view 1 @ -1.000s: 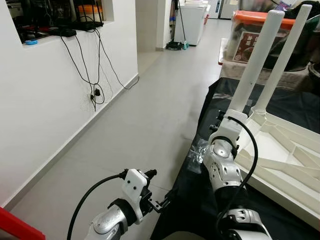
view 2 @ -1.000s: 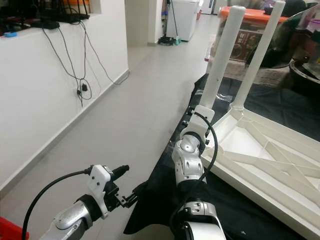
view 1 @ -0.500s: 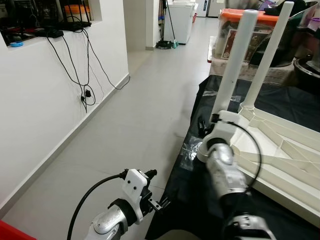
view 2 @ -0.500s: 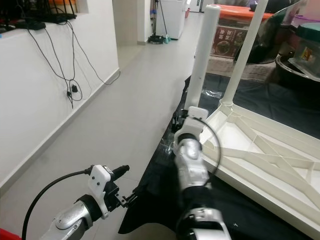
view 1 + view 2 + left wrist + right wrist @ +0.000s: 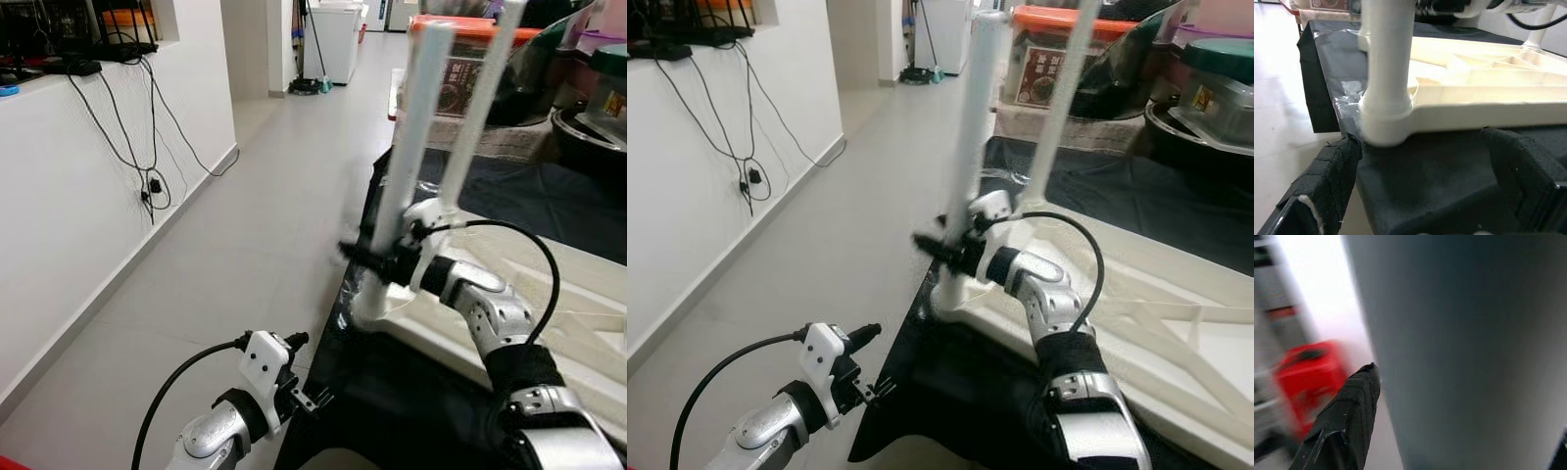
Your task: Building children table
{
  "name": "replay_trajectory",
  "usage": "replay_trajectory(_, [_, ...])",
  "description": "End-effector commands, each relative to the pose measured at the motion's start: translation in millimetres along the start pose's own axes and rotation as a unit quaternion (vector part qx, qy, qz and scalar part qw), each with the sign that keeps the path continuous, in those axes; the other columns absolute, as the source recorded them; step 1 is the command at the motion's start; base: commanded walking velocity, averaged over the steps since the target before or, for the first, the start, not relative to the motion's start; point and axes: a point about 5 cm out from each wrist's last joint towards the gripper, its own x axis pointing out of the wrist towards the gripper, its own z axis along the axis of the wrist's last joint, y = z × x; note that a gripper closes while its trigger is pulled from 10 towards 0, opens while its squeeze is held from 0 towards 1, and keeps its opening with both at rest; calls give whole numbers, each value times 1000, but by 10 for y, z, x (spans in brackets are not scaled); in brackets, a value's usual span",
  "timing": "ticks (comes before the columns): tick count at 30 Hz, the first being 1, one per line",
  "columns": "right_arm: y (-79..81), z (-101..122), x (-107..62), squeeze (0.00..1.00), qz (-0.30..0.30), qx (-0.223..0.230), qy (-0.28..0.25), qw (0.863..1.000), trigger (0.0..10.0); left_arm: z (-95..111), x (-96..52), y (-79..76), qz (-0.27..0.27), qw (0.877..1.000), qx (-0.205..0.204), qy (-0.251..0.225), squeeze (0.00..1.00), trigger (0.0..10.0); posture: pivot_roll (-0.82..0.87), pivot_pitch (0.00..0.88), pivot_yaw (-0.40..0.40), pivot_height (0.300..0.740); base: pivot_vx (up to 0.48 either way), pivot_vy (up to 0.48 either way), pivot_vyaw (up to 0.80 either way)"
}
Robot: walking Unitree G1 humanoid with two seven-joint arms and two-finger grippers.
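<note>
A white children's table point(image 5: 591, 286) lies upside down on a black cloth point(image 5: 411, 392). Two white legs stand up from it, a near leg point(image 5: 411, 127) and a far leg point(image 5: 480, 98). My right gripper point(image 5: 364, 255) reaches sideways to the near leg low down and is shut on it. In the right wrist view the leg point(image 5: 1464, 347) sits close against one black finger point(image 5: 1347, 421). My left gripper point(image 5: 315, 399) hovers low by the cloth's near corner. It is open, its pads point(image 5: 1327, 171) spread short of the leg's socket point(image 5: 1386, 112) without touching it.
A white wall point(image 5: 69, 196) with hanging cables point(image 5: 147, 147) runs along the left. Grey floor point(image 5: 245, 245) leads down a hallway to a white appliance point(image 5: 328, 39). A box with an orange lid point(image 5: 460, 59) and a dark pot point(image 5: 588, 127) stand behind the table.
The view has shifted rightward. My right arm has swung from upright to sideways and its gripper now clasps the near leg. The left gripper has stayed put.
</note>
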Motion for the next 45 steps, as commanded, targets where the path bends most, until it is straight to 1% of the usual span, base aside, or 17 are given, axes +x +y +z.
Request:
replay_trajectory(1, [97, -79, 125, 0, 70, 6, 36, 997, 10000, -25, 9, -2, 1, 1000, -4, 6, 0, 10000, 82, 0, -53, 740, 0, 0, 0])
replay_trajectory(6, [99, -110, 149, 0, 88, -8, 62, 994, 9882, -22, 6, -5, 1, 1000, -5, 5, 0, 10000, 81, 0, -50, 740, 0, 0, 0])
replay_trajectory(7, [93, -123, 149, 0, 86, -13, 69, 994, 0, -22, 6, -6, 2, 1000, -5, 5, 0, 10000, 83, 0, -53, 740, 0, 0, 0])
replay_trajectory(18, [-271, -156, 75, 0, -224, -27, 51, 973, 0, -21, -6, -13, 1, 1000, -7, 6, 0, 10000, 79, 0, -51, 740, 0, 0, 0])
replay_trajectory(20, [-427, -194, -63, 0, -377, -11, 53, 924, 0, -20, -9, -12, 1, 1000, -8, 6, 0, 10000, 75, 0, -47, 740, 0, 0, 0])
replay_trajectory(21, [-512, -252, -245, 0, -497, 20, 42, 867, 0, -20, -11, -8, 1, 1000, -8, 7, 0, 10000, 71, 0, -43, 740, 0, 0, 0])
replay_trajectory(22, [-512, -252, -245, 0, -497, 20, 42, 867, 0, -20, -11, -8, 1, 1000, -8, 7, 0, 10000, 71, 0, -43, 740, 0, 0, 0])
replay_trajectory(24, [-538, -358, -506, 0, -628, 56, 28, 776, 0, -20, -13, -5, 0, 1000, -9, 7, 0, 10000, 70, 0, -40, 740, 0, 0, 0])
replay_trajectory(26, [-538, -358, -506, 0, -628, 56, 28, 776, 0, -20, -13, -5, 0, 1000, -9, 7, 0, 10000, 70, 0, -40, 740, 0, 0, 0])
replay_trajectory(28, [-413, -494, -646, 0, -716, 89, 9, 693, 0, -23, -12, -4, -2, 1000, -10, 9, 0, 10000, 72, 0, -40, 740, 0, 0, 0])
replay_trajectory(33, [-221, -613, -657, 0, -779, 140, -2, 611, 0, -25, -9, -3, -1, 1000, -8, 9, 0, 10000, 74, 0, -45, 740, 0, 0, 0])
replay_trajectory(37, [-199, -605, -616, 0, -781, 145, -3, 608, 0, -25, -9, -3, -1, 1000, -8, 9, 0, 10000, 71, 0, -44, 740, 0, 0, 0])
replay_trajectory(38, [-194, -582, -545, 0, -771, 148, -8, 620, 8196, -27, -9, -4, -1, 1000, -9, 9, 0, 10000, 70, 0, -44, 740, 0, 0, 0])
replay_trajectory(40, [-201, -535, -460, 0, -758, 142, -15, 636, 10000, -27, -8, -4, -1, 1000, -9, 9, 0, 10000, 71, 0, -46, 740, 0, 0, 0])
replay_trajectory(41, [-208, -479, -381, 1000, -740, 135, -33, 658, 10000, -27, -7, -4, -2, 1000, -9, 9, 0, 10000, 71, 0, -46, 740, 0, 0, 0])
replay_trajectory(44, [-206, -304, -208, 1000, -693, 108, -87, 707, 10000, -30, -7, -5, -2, 1000, -10, 9, 0, 10000, 71, 0, -47, 740, 0, 0, 0])
replay_trajectory(45, [-189, -206, -152, 0, -672, 83, -110, 728, 10000, -32, -6, -6, -2, 1000, -10, 9, 0, 10000, 71, 0, -46, 740, 0, 0, 0])
